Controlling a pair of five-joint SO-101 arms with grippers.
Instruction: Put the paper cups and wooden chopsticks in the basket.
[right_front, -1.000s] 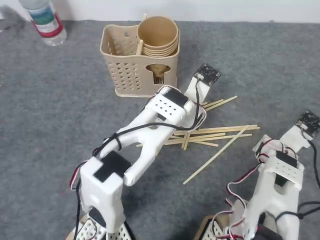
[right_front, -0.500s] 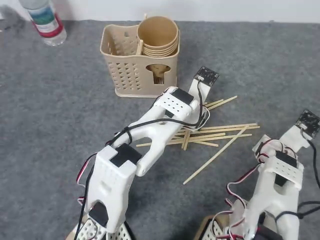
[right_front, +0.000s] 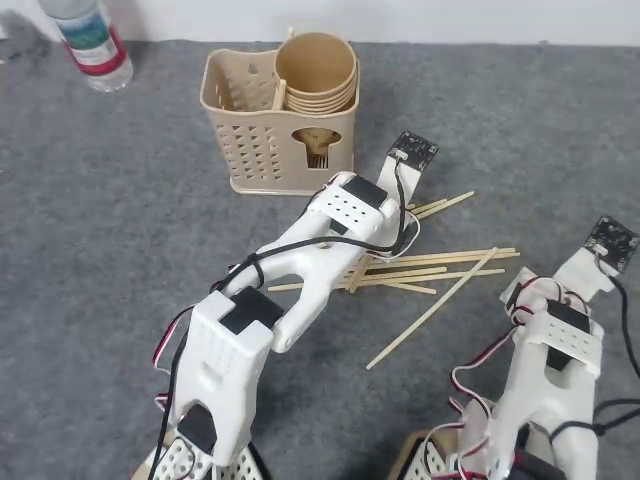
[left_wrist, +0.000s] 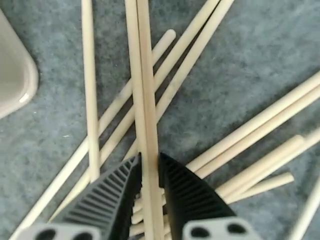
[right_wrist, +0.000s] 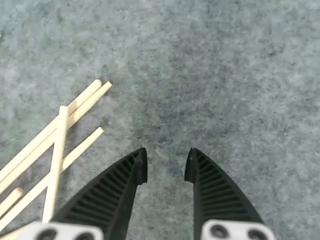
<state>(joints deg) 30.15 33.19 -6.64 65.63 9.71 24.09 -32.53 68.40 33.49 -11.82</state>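
Chopsticks (right_front: 450, 262) clamped in the left gripper (left_wrist: 149, 161) near the basket (right_front: 245, 150)

Loose wooden chopsticks lie scattered and crossing on the grey table (right_front: 100, 250), just off the basket's front corner on the side facing the arms. The left gripper is down among them, closer to the basket than most of the heap. Its two dark fingers (left_wrist: 117, 192) are closed on a pair of sticks (left_wrist: 142, 75) that run side by side straight between them. Other sticks cross underneath at angles. In the left wrist view, a rounded corner of the basket sits just beside that pair.

The paper cups (right_front: 315, 68) are stacked inside the basket, in the compartment on the heap's side, and one stick stands upright next to the stack. The right gripper (right_wrist: 165, 159) is well apart from the basket, past the far ends of the heap. Its fingers are spread with nothing between them, over bare table, and a few stick ends lie near it. A plastic bottle (right_front: 92, 40) stands to the left of the basket.
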